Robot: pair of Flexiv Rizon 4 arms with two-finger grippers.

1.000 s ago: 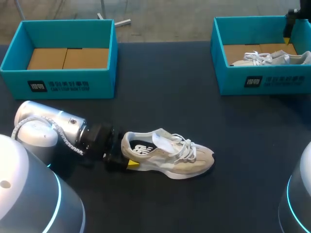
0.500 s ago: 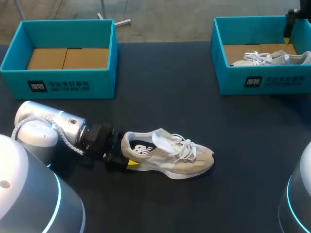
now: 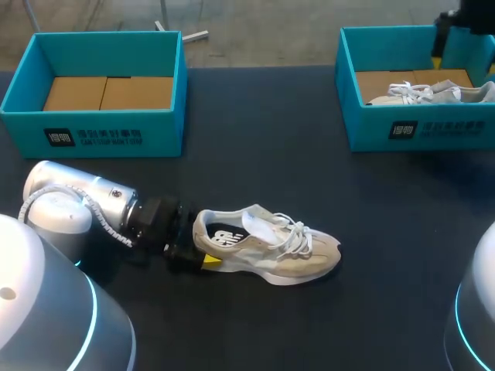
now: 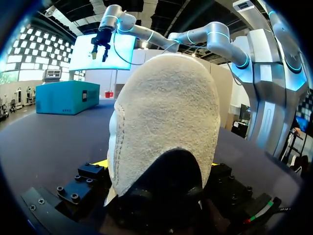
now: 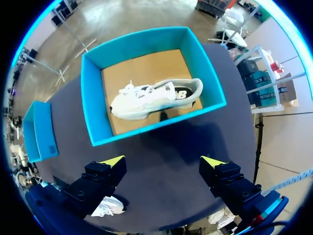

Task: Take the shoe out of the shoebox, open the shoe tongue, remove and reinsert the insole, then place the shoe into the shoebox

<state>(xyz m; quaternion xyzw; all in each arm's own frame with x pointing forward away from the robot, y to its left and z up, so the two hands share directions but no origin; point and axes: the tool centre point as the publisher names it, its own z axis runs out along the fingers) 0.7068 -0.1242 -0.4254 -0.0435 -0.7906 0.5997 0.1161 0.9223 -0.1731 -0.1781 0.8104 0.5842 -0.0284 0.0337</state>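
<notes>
A beige shoe [image 3: 267, 243] with white laces lies on its sole on the dark table, toe to the right. My left gripper [image 3: 203, 241] is at its heel, fingers open and straddling it. In the left wrist view the suede heel [image 4: 166, 122] fills the space between the left gripper's [image 4: 161, 167] fingers, one yellow tip beside it. My right gripper [image 3: 448, 35] hangs high over the right shoebox [image 3: 421, 131]. In the right wrist view the right gripper [image 5: 163, 161] is open and empty, far above that shoebox [image 5: 93, 107].
A second, white-grey shoe [image 3: 433, 93] lies in the right shoebox, also visible as the shoe [image 5: 156, 98] under my right gripper. An open teal shoebox [image 3: 93, 135] with a bare cardboard floor stands at the back left.
My right gripper has shifted a little to the left above the right shoebox. The left arm and the beige shoe have not moved.
</notes>
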